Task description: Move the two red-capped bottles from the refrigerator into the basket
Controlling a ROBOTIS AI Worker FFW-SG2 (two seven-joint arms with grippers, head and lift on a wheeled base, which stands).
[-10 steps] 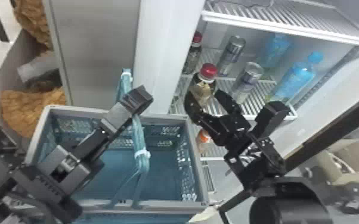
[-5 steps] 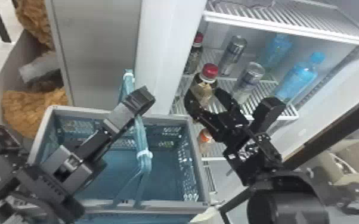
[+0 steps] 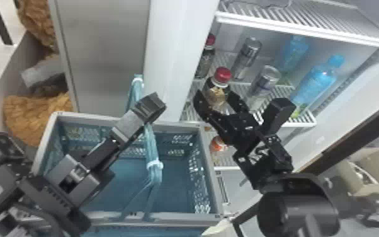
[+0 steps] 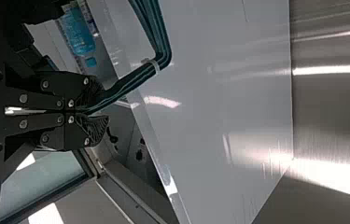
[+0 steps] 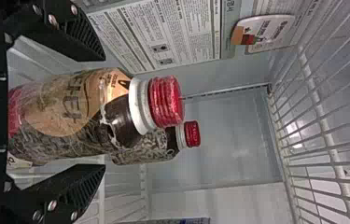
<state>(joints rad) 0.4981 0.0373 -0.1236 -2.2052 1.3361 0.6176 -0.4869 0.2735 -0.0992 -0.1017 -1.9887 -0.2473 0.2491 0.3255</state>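
Currently, my black right pincer (image 3: 215,95) is spread around one dark, red-capped plastic bottle (image 3: 217,89), its refrigerated twin (image 3: 206,59) behind, neither yet in the blue plastic basket (image 3: 179,216).

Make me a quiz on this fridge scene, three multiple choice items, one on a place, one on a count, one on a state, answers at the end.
1. Where is the nearer red-capped bottle?
A. In the basket
B. Between the fingers of the right tool
C. On the floor

2. How many red-capped bottles are in the refrigerator?
A. Two
B. Four
C. None

3. What is the left tool doing?
A. Standing open and empty
B. Holding a can
C. Gripping the basket's handle

Answers:
1. B: the right wrist view shows one finger on each side of it.
2. A: the second red cap shows behind the first.
3. C: its fingers are closed with the handle running between them.
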